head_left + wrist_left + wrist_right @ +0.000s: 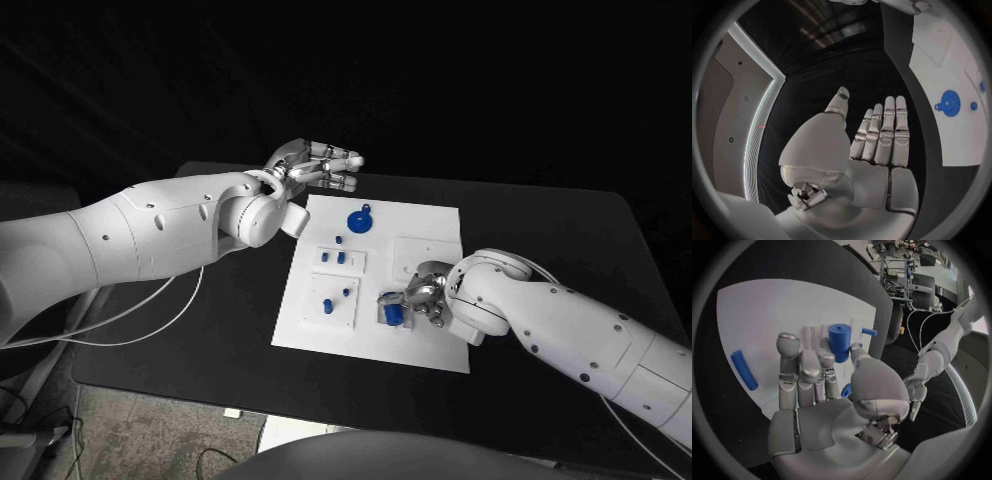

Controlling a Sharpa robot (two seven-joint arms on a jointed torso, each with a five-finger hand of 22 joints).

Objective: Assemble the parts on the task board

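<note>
A task board [433, 225] lies at the centre of a table [577, 240]. On the board, a round part with a small tab [358, 220] sits toward eleven o'clock. Below it, small parts [336, 256] lie in a raised plate at about nine o'clock, and further small parts [338, 300] lie in another plate toward seven o'clock. A cylinder part [392, 314] is held in the right hand near six o'clock.

The left hand [315, 168] hangs over the table just beyond the board's eleven o'clock corner, off the board. The right hand [421, 300] is over the board at five o'clock, holding the cylinder part between thumb and finger. A long part [744, 370] lies on the board apart from that hand.
</note>
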